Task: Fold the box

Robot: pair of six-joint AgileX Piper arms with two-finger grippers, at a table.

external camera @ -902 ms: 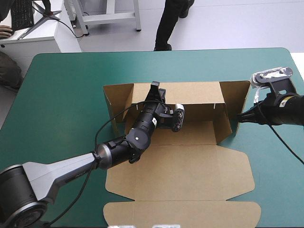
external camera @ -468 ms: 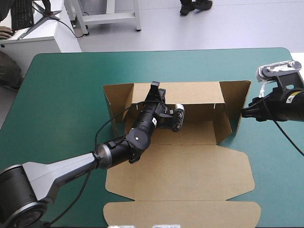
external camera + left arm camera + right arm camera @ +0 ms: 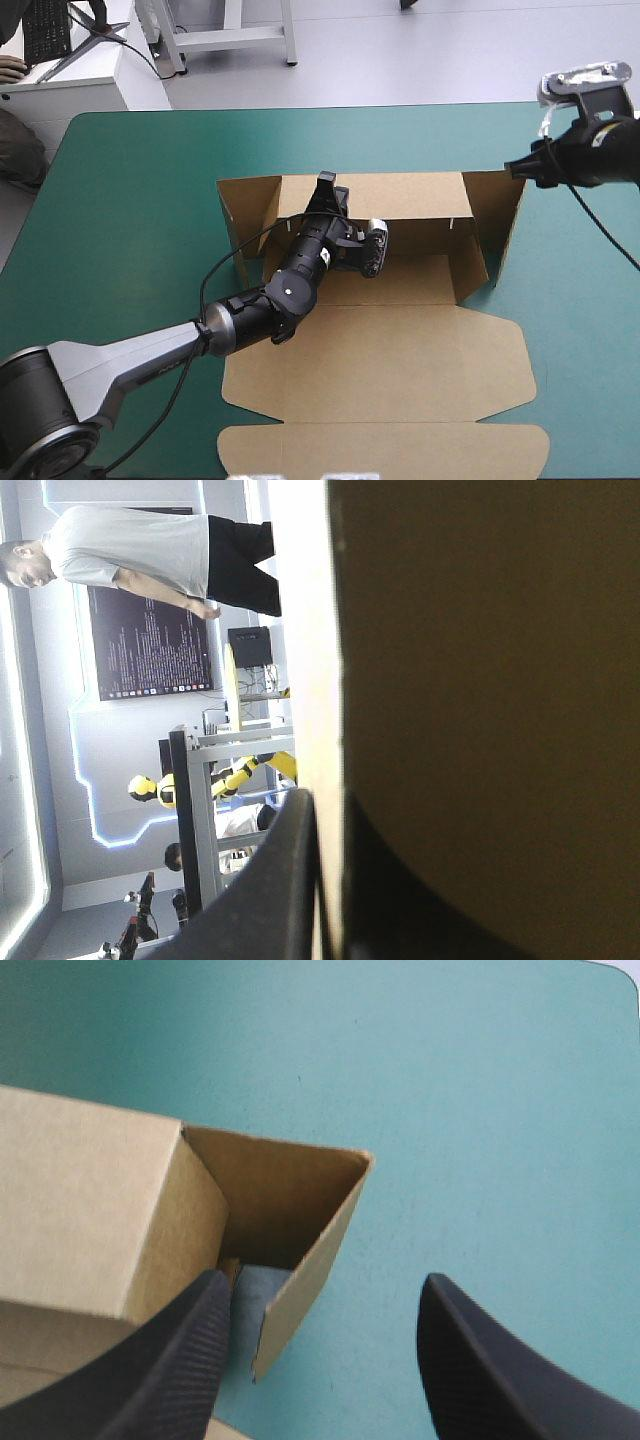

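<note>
At the middle of the teal-green table cover (image 3: 130, 200), the half-raised brown cardboard box (image 3: 400, 340) lies long axis left to right, its far wall (image 3: 410, 195) clamped by the left gripper (image 3: 326, 185), its upright far-right flap (image 3: 290, 1200) just ahead of the half-open right gripper (image 3: 325, 1285), the nearer arm.

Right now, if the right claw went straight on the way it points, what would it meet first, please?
Most likely the brown cardboard box's raised corner flap, just ahead of the open right claw, though depth is unclear.
</note>
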